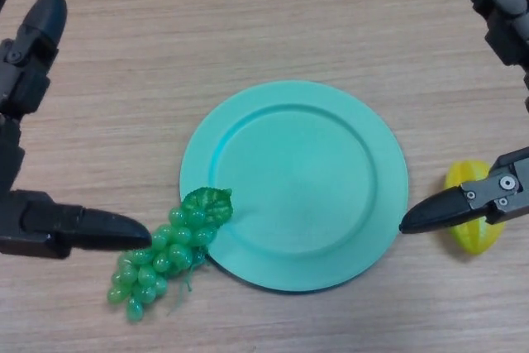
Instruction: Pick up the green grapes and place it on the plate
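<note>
A pale wood-grain table (248, 14) fills the view, with no room visible beyond it. A round teal plastic plate (331, 188) lies at the centre. The bunch of green plastic grapes (161, 258), topped by a green leaf, rests on the table at the plate's lower-left rim, its leafy end overlapping the rim. The black left hand (50, 229) is spread open, one digit pointing at the bunch and overlapping it in the view, though contact is hard to judge; another reaches up the left edge. The black right hand (496, 192) is likewise open, a fingertip at the plate's right rim, over a yellow star-shaped fruit (473, 229). Bare table stretches above the plate.
</note>
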You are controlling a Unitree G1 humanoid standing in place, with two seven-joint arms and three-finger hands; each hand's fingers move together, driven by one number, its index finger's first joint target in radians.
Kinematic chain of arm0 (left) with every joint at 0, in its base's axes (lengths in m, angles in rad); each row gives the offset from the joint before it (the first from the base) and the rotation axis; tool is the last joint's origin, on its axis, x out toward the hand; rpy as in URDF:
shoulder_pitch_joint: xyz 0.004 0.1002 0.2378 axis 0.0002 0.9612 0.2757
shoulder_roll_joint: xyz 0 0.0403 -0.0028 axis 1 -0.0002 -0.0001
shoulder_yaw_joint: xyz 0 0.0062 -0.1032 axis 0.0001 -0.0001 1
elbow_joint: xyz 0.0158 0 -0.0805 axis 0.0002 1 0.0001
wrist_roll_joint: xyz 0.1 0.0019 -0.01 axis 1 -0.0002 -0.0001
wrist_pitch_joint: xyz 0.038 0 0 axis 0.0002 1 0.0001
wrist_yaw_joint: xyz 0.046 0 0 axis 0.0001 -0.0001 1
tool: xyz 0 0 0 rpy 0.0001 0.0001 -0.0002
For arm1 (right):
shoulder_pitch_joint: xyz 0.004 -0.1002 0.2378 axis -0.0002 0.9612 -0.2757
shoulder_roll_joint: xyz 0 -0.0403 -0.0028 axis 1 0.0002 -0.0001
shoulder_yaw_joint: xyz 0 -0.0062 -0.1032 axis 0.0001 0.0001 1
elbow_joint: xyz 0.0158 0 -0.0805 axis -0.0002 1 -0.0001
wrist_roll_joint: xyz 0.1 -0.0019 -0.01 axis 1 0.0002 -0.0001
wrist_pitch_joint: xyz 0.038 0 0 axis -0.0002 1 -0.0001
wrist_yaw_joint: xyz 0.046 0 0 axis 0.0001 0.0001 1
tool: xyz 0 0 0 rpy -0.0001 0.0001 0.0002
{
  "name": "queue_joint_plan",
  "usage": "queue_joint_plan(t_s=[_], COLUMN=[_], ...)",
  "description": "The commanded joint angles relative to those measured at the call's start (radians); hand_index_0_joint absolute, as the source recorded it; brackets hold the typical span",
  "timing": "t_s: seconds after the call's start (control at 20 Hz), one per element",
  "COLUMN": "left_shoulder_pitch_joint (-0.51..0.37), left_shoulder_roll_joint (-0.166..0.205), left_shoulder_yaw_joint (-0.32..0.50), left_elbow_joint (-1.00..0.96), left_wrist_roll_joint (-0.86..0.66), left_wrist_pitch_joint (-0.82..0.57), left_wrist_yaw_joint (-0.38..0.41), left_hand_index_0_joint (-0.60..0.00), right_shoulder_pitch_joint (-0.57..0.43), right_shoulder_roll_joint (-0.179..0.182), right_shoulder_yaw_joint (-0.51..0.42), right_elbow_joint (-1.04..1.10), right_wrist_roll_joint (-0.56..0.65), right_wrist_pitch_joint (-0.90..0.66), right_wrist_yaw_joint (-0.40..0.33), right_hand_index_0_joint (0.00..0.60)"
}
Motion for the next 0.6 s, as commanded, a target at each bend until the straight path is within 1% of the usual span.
queue_joint_plan(t_s=[0.05, 0.1, 0.25, 0.5, 0.6], left_shoulder_pitch_joint=[-0.035, -0.050, -0.072, -0.082, -0.088], left_shoulder_roll_joint=[0.057, 0.072, 0.088, 0.093, 0.096], left_shoulder_yaw_joint=[0.071, 0.079, 0.068, 0.058, 0.062], left_elbow_joint=[-0.039, -0.044, -0.048, -0.051, -0.060], left_wrist_roll_joint=[-0.014, -0.027, -0.027, -0.011, -0.016], left_wrist_pitch_joint=[-0.083, -0.059, -0.048, -0.049, -0.044], left_wrist_yaw_joint=[0.014, 0.033, 0.056, 0.058, 0.063], left_hand_index_0_joint=[0.000, 0.000, 0.000, 0.000, 0.000], right_shoulder_pitch_joint=[-0.031, -0.026, -0.020, -0.040, -0.048], right_shoulder_roll_joint=[-0.019, -0.022, -0.020, -0.007, -0.007], right_shoulder_yaw_joint=[-0.043, -0.035, -0.036, -0.033, -0.032], right_elbow_joint=[-0.050, -0.050, -0.050, -0.050, -0.050], right_wrist_roll_joint=[-0.035, -0.038, -0.032, -0.041, -0.037], right_wrist_pitch_joint=[-0.104, -0.109, -0.111, -0.088, -0.084], right_wrist_yaw_joint=[0.010, 0.010, 0.014, 0.025, 0.023], right_hand_index_0_joint=[0.000, 0.000, 0.000, 0.000, 0.000])
